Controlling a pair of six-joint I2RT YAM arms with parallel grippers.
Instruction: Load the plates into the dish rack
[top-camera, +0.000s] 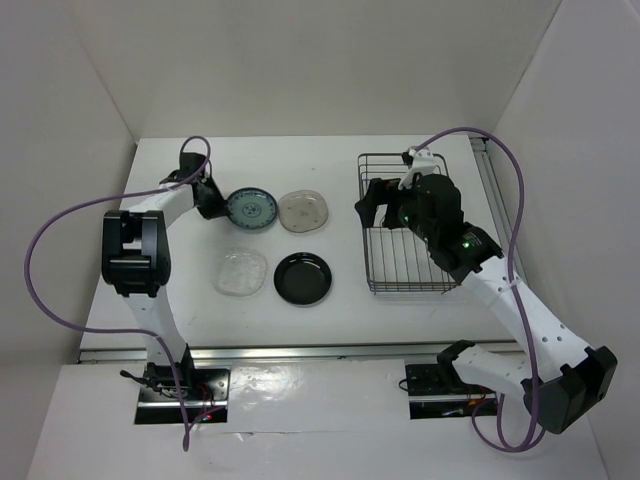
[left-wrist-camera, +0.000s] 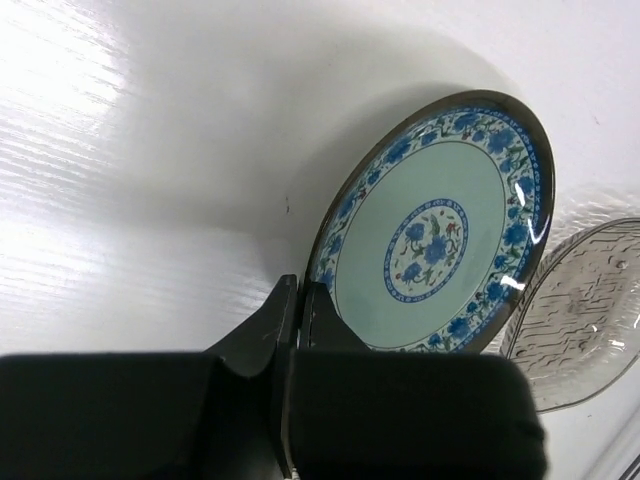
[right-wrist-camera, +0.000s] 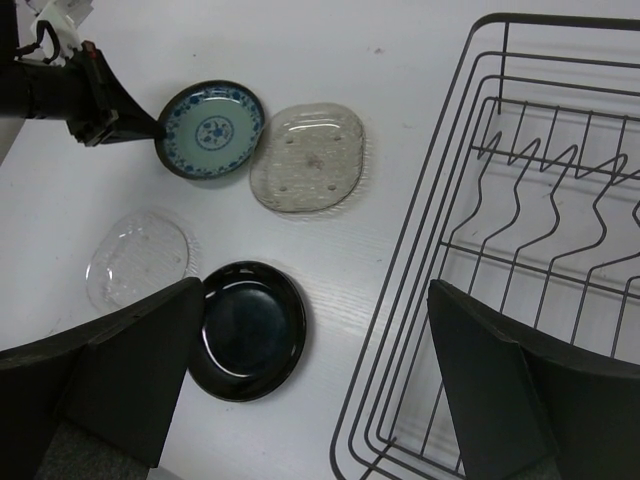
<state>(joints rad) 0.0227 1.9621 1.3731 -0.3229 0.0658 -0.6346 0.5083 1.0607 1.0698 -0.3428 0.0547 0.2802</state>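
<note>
No words, labels, brand marks, numbers or signs can be read in any view. The only marking is a blue floral pattern on the teal plate (left-wrist-camera: 435, 240), and it has no lettering.

My fingers (left-wrist-camera: 255, 340), black. Teal plate (left-wrist-camera: 430, 240): blue floral border and centre, dark rim. Beige plate (top-camera: 303, 210). Clear plate (top-camera: 241, 272). Black plate (top-camera: 304, 277). Rack (top-camera: 400, 262), dark wire.

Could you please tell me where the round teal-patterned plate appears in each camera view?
Top external: the round teal-patterned plate sits left of centre.
Left wrist: the plate fills the right-centre.
Right wrist: the plate lies upper left.
Shared landmark: the rounded-square translucent beige plate beside it.
</note>
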